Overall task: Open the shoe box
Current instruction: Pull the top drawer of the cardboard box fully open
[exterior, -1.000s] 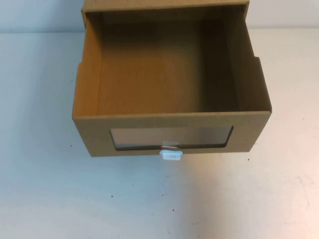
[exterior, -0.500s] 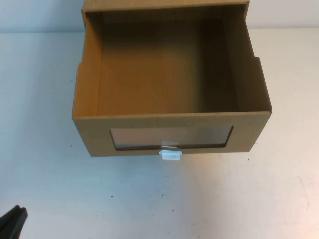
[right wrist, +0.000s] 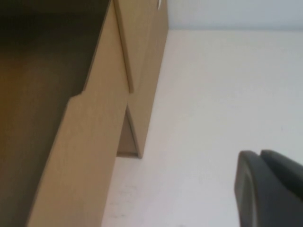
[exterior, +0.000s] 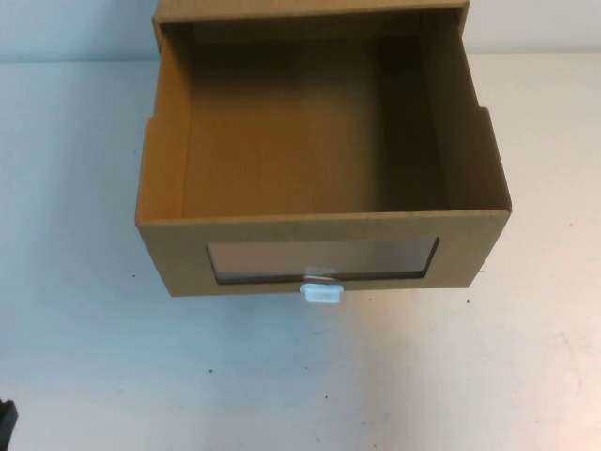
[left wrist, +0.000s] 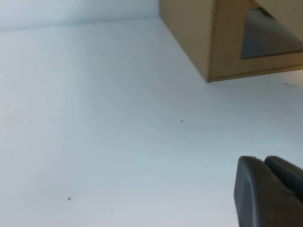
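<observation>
White worktop (exterior: pixel 84 357) (a few dark specks (exterior: pixel 210 369)) carries the shoe box (exterior: pixel 178 254) centre-far, standing open; pale wall (exterior: pixel 66 28) behind. Left gripper (left wrist: pixel 264 163) near-left, right gripper (right wrist: pixel 259 156) right of the box, both with fingers together.

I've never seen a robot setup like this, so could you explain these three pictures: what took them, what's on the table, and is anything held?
This robot has two arms, each ending in a two-fingered tool. One picture comes from a raised camera on the robot's side. The other two come from a camera on each wrist. On the white table stands a brown cardboard shoe box with a clear window and a white plastic pull tab. The box is pulled open and looks empty. The left tool sits at the table's near left corner. The right tool is near the box's right side, outside the raised camera's picture. Both are shut and hold nothing.
</observation>
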{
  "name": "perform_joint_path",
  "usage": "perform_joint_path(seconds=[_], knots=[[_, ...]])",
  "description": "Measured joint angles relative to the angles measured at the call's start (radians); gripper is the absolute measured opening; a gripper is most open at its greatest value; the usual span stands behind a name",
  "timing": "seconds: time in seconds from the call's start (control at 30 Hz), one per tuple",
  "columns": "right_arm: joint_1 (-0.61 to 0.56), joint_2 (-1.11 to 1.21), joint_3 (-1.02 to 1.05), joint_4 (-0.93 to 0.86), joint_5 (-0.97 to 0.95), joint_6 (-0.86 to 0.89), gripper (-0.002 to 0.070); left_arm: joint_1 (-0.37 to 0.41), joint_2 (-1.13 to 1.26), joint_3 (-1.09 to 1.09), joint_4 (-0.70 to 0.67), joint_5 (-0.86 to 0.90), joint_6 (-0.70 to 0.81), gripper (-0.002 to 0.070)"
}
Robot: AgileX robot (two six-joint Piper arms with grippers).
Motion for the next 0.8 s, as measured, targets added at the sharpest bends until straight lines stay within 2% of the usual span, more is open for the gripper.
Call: perform_joint_path(seconds=[0.17,0.33,0.63,0.8], knots=[[0.0,-0.002,0.0,-0.017,0.101,0.0,-0.0013,0.052,0.0,0.001,0.001,0.0,0.0,-0.0005],[0.0,0.005,0.0,-0.036,0.114,0.0,-0.0013,0.062,0.0,0.001,0.001,0.0,0.0,-0.0005],[-0.016,0.024,0.028,-0.163,0.048,0.0,-0.0013,0.062,-0.002,0.001,0.001,0.0,0.0,-0.0005],[-0.08,-0.114,0.203,-0.172,-0.089,-0.001,-0.0013,0.062,-0.002,0.001,0.001,0.026,0.0,-0.0005]])
